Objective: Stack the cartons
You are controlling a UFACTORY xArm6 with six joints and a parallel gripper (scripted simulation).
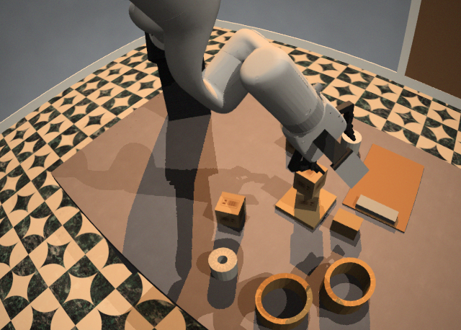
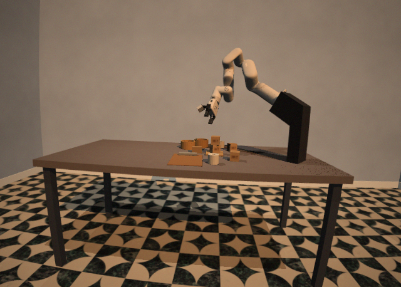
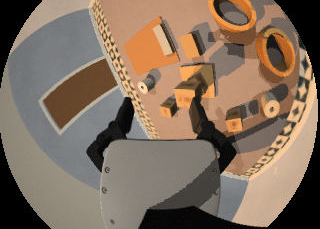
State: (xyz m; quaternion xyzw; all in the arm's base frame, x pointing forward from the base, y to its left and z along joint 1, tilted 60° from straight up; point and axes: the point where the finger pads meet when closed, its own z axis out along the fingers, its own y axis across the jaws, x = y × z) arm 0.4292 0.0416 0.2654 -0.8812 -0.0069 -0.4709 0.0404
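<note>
Two cartons stand stacked on the wooden board [image 1: 286, 204] [image 3: 187, 69]: the upper carton [image 1: 308, 183] [image 2: 215, 140] [image 3: 185, 94] rests on the lower carton [image 1: 306, 204] [image 2: 215, 148]. A third carton [image 1: 230, 209] [image 2: 232, 146] [image 3: 234, 120] stands alone on the table, a printed label on its top. The fourth carton [image 2: 234, 156] [image 3: 168, 108] stands on the table on the other side of the board, mostly hidden by the arm in the top view. No bottom numbers show. My gripper [image 1: 336, 153] [image 2: 208, 118] [image 3: 161, 103] is open and empty, tilted, high above the table.
An orange mat [image 1: 394, 177] [image 2: 184, 160] bears a pale bar. A plain block [image 1: 346, 222] [image 3: 191, 45] lies beside the board. Two orange rings [image 1: 283, 320] [image 1: 348, 308] and a pale roll [image 1: 223, 274] stand farther off; another roll [image 2: 213, 159] [image 3: 145, 86] stands near the mat.
</note>
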